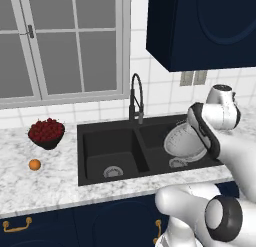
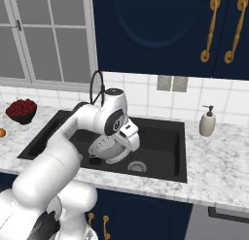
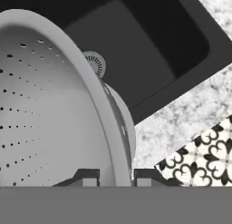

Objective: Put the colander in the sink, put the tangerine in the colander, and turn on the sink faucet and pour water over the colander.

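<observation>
The white-grey perforated colander [image 1: 181, 142] hangs tilted over the right basin of the black sink [image 1: 107, 141], its bowl facing the camera. My gripper [image 3: 117, 178] is shut on the colander's rim [image 3: 108, 128], one fingertip on each side of the wall. From the right base view, the colander [image 2: 108, 149] hangs above the basin under my hand. The small orange tangerine [image 1: 34, 164] lies on the marble counter left of the sink. The black gooseneck faucet [image 1: 136, 98] stands behind the divider between the basins.
A dark bowl of red berries [image 1: 46, 132] stands on the counter behind the tangerine. A beige soap dispenser [image 2: 207, 121] stands right of the sink. The silver drain [image 3: 95, 63] shows below the colander. Dark cabinets hang overhead.
</observation>
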{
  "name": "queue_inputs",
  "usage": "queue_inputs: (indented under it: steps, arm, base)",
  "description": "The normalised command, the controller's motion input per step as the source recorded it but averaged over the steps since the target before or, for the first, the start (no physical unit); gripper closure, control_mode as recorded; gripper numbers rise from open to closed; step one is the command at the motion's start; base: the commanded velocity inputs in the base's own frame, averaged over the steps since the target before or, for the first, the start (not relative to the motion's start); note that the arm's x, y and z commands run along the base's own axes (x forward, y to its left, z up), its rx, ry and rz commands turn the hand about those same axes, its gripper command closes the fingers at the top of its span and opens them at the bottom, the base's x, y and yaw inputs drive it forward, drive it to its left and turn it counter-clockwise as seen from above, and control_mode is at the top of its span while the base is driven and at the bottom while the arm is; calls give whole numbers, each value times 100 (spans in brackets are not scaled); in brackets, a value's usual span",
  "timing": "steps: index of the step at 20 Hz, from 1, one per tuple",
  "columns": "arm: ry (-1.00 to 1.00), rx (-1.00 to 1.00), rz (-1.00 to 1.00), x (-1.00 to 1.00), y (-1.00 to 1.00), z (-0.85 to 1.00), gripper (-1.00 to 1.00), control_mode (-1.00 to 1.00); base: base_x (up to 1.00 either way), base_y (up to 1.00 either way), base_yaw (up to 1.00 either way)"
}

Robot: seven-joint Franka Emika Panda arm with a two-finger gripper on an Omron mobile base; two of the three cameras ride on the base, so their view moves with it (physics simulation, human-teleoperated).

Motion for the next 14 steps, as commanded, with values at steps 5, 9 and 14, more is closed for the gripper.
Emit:
queue_inputs:
  steps: [5, 9, 14]
  arm:
    - [21, 8, 2, 2, 100, 0, 100, -100]
    - [-12, 17, -16, 2, 100, -7, 100, -100]
    - [-19, 20, -34, -7, 100, -41, 100, -100]
  base:
    - [0, 0, 0]
    - [0, 0, 0]
    - [0, 0, 0]
